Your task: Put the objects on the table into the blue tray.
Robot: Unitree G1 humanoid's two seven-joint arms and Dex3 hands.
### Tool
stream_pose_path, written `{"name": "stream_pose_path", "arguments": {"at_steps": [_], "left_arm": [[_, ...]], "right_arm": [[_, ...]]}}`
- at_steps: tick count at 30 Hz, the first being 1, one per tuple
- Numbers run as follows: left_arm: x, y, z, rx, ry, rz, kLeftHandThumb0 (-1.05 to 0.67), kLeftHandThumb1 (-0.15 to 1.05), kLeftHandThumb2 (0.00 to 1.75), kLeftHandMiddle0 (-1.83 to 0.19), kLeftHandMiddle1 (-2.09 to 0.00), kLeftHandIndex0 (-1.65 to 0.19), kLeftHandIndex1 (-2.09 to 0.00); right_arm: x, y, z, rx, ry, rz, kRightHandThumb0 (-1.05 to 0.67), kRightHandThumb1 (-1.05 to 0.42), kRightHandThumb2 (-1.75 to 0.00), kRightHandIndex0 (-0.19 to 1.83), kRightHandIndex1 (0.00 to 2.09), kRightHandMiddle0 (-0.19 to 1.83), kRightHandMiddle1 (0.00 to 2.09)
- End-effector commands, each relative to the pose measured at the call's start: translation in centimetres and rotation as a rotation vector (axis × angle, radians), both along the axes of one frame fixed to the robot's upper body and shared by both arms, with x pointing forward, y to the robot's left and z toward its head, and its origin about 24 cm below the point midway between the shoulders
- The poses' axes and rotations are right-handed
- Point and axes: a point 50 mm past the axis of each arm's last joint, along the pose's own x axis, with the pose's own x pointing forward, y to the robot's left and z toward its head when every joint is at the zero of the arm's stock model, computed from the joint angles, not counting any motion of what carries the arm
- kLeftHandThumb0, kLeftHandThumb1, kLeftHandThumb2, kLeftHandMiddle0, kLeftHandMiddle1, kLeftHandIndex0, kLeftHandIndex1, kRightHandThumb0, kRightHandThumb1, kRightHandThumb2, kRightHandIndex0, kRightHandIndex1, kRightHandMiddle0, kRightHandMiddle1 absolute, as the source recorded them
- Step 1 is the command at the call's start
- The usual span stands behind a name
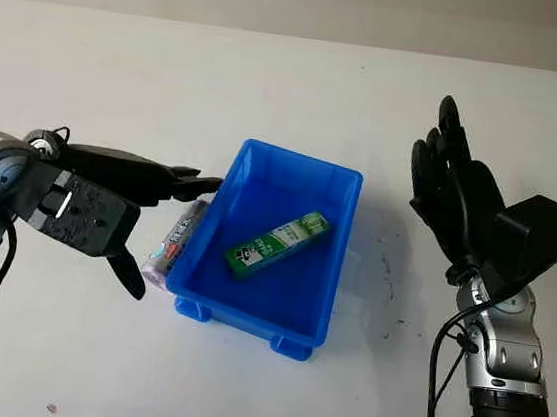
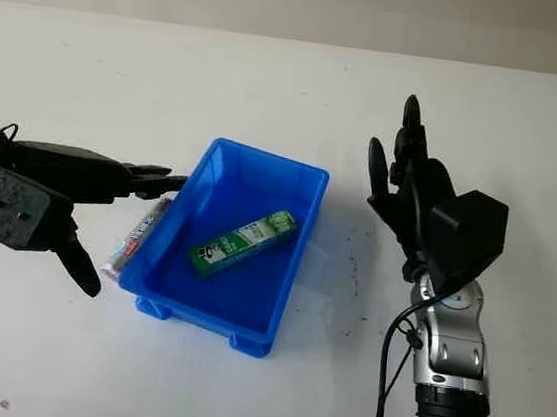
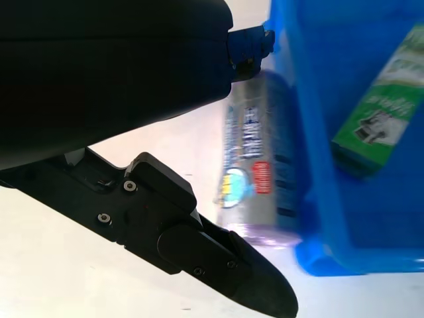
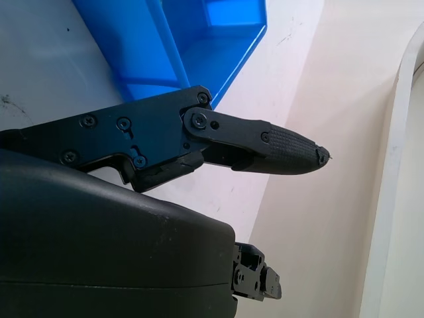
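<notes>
The blue tray (image 1: 248, 165) stands in the middle of the white table with a green box (image 1: 276, 244) lying slantwise inside it. A silver, pale purple packet (image 1: 175, 240) lies on the table against the tray's left wall; the left wrist view shows the same packet (image 3: 255, 165) beside the blue tray wall (image 3: 311, 119). My left hand (image 1: 151, 219) hovers open over that packet, two fingers reaching to the tray's left rim and the thumb hanging near the packet's front end. My right hand (image 1: 449, 173) is raised open to the right of the tray, holding nothing.
The white table (image 1: 123, 70) has wide free room behind the tray and at the front. Faint dark scuff marks (image 1: 389, 266) lie on the table between the tray and my right arm. The table's far edge (image 1: 298, 36) meets a beige wall.
</notes>
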Motion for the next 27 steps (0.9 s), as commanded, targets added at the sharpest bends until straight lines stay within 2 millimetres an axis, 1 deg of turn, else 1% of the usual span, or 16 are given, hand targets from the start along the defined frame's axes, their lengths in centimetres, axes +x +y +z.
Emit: {"name": "stream_pose_path", "arguments": {"at_steps": [1,4,5,6,7,8,11,12,13,14,15,18,20,22,25,27], "left_arm": [[-0.2,-0.1,-0.4,-0.082,-0.028,0.007,-0.86,0.78,0.05,0.15,-0.02,0.19,0.0],[-0.4,-0.2,-1.1,-0.155,-0.084,0.016,-0.81,0.78,0.05,-0.11,-0.16,0.16,-0.02],[-0.5,-0.3,-1.3,-0.167,-0.096,0.021,-0.79,0.79,0.05,-0.05,-0.62,0.1,-0.05],[-0.5,-0.4,-1.5,-0.175,-0.107,0.026,-0.79,0.8,0.05,0.05,-1.0,0.06,-0.07],[-0.6,-0.5,-1.7,-0.174,-0.117,0.031,-0.78,0.81,0.05,0.1,-1.23,0.03,-0.08],[-0.6,-0.7,-1.8,-0.166,-0.134,0.032,-0.75,0.8,0.05,0.15,-1.44,-0.03,-0.11],[-0.7,-1.0,-2.2,-0.146,-0.211,0.022,-0.71,0.78,0.05,0.09,-1.7,-0.19,-0.21],[-0.7,-1.0,-2.4,-0.138,-0.253,0.013,-0.71,0.78,0.05,0.06,-1.74,-0.24,-0.26],[-0.8,-1.0,-2.6,-0.124,-0.295,0.0,-0.68,0.77,0.05,-0.01,-1.78,-0.3,-0.39],[-0.8,-1.0,-2.7,-0.115,-0.339,-0.02,-0.63,0.78,0.05,-0.07,-1.83,-0.26,-0.69],[-0.8,-1.0,-2.9,-0.102,-0.381,-0.043,-0.54,0.78,0.05,-0.17,-1.87,-0.21,-1.09],[-0.8,-0.9,-3.5,-0.01,-0.458,-0.098,-0.36,0.78,0.05,-0.22,-1.94,-0.19,-1.5],[-0.7,-0.7,-3.7,0.054,-0.489,-0.124,-0.29,0.76,0.05,-0.19,-1.97,-0.17,-1.55],[-0.7,-0.5,-3.8,0.121,-0.512,-0.152,-0.26,0.75,0.05,-0.15,-1.8,-0.13,-1.53],[-0.6,-0.3,-3.8,0.225,-0.528,-0.167,-0.24,0.74,0.05,-0.1,-1.65,-0.09,-1.55],[-0.6,-0.3,-3.8,0.266,-0.535,-0.171,-0.18,0.74,0.06,-0.12,-1.49,-0.07,-1.49]], "right_arm": [[-0.2,-0.2,0.5,0.005,-0.022,-0.003,-0.66,-1.05,-0.6,-0.19,0.0,-0.19,0.0],[-0.2,-0.2,0.5,0.003,-0.022,-0.005,-0.65,-1.05,-0.61,-0.19,0.0,-0.19,0.0],[-0.2,-0.2,0.5,0.004,-0.022,-0.004,-0.65,-1.05,-0.61,-0.19,0.0,-0.19,0.0],[-0.2,-0.3,0.5,0.008,-0.023,-0.003,-0.64,-1.05,-0.61,-0.19,0.0,-0.19,0.0],[-0.2,-0.3,0.5,0.012,-0.023,-0.001,-0.64,-1.05,-0.61,-0.19,0.0,-0.19,0.0],[-0.2,-0.3,0.5,0.016,-0.021,0.0,-0.64,-1.05,-0.61,-0.19,0.0,-0.19,0.0],[-0.2,-0.4,0.6,0.019,-0.02,0.0,-0.64,-1.05,-0.61,-0.19,0.0,-0.19,0.0],[-0.3,-0.4,0.6,0.015,-0.019,0.0,-0.64,-1.05,-0.61,-0.19,0.0,-0.19,0.0],[-0.3,-0.4,0.6,0.015,-0.018,0.001,-0.64,-1.05,-0.61,-0.19,0.0,-0.19,0.0],[-0.3,-0.4,0.6,0.013,-0.019,0.003,-0.64,-1.05,-0.62,-0.19,0.0,-0.19,0.0],[-0.3,-0.4,0.6,0.015,-0.022,0.005,-0.64,-1.05,-0.62,-0.19,0.0,-0.19,0.0],[-0.2,-0.4,0.6,0.016,-0.029,0.013,-0.65,-1.05,-0.62,-0.19,0.0,-0.19,0.0],[-0.2,-0.4,0.6,0.018,-0.031,0.018,-0.66,-1.05,-0.62,-0.19,0.0,-0.19,0.0],[-0.2,-0.4,0.6,0.019,-0.034,0.02,-0.67,-1.05,-0.62,-0.19,0.0,-0.19,0.0],[-0.3,-0.3,0.7,0.014,-0.037,0.023,-0.67,-1.05,-0.61,-0.19,0.0,-0.19,0.0],[-0.3,-0.3,0.7,0.012,-0.041,0.027,-0.68,-1.05,-0.62,-0.19,0.0,-0.19,0.0]]}}
